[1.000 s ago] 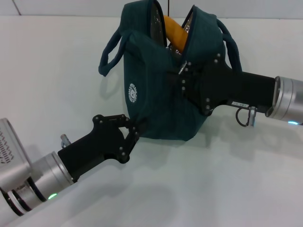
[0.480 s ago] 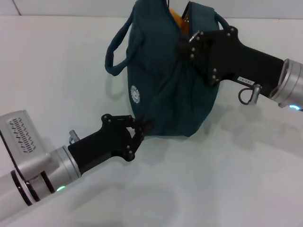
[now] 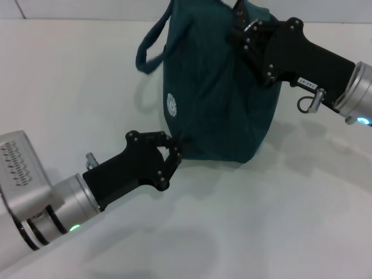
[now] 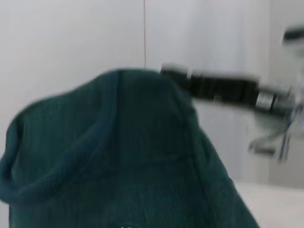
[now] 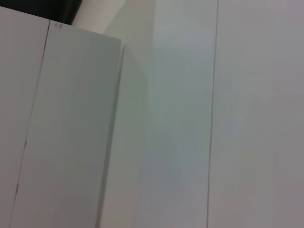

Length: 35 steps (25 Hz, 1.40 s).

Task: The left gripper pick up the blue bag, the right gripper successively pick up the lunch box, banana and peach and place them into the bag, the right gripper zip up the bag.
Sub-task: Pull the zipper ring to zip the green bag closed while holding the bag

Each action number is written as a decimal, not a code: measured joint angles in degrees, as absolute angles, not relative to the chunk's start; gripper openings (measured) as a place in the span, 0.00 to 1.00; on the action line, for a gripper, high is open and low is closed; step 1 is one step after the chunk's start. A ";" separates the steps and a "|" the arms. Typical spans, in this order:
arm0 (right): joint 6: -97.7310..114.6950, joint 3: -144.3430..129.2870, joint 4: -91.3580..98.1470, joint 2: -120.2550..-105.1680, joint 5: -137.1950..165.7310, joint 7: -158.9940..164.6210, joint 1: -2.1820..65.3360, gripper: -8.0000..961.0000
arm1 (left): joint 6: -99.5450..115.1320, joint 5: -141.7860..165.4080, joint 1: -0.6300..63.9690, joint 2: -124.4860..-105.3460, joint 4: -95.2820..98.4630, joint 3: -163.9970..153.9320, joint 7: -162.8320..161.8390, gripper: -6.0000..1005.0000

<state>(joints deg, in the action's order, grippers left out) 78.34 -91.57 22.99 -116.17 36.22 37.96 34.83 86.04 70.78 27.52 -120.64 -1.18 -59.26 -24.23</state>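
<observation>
White tabletop (image 3: 279,221) underneath, pale wall panels (image 5: 190,118) behind. Blue bag (image 3: 215,99) standing upright near the far edge of that surface, round white logo (image 3: 172,103) facing the robot, one rope handle (image 3: 152,46) looping out toward the robot's left. Top of the bag cut off in the head view, so zip and contents not visible. Left gripper (image 3: 174,152) low at the bag's near bottom corner, fingers pinched closed on the fabric there. Right gripper (image 3: 241,26) up at the bag's top edge, fingers pinched closed on the cloth. From the left wrist, teal fabric filling the foreground, right arm blurred beyond.
</observation>
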 joint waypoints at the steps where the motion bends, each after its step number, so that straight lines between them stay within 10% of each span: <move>1: 78.35 -91.59 22.98 -116.17 36.22 37.96 34.83 0.05 | 87.66 70.59 27.38 -120.69 -1.19 -59.18 -24.21 0.12; 17: 78.30 -92.41 23.04 -116.18 36.44 35.30 35.34 0.05 | 95.65 64.92 29.80 -120.76 -1.37 -58.67 -32.84 0.35; 22: 78.05 -93.57 22.97 -116.18 36.35 34.96 36.43 0.05 | 95.23 63.95 33.91 -120.76 -3.85 -58.57 -33.23 0.58; 35: 78.29 -95.45 23.01 -116.18 34.45 34.89 35.97 0.05 | 93.89 61.99 34.85 -120.76 -5.83 -55.49 -33.28 0.56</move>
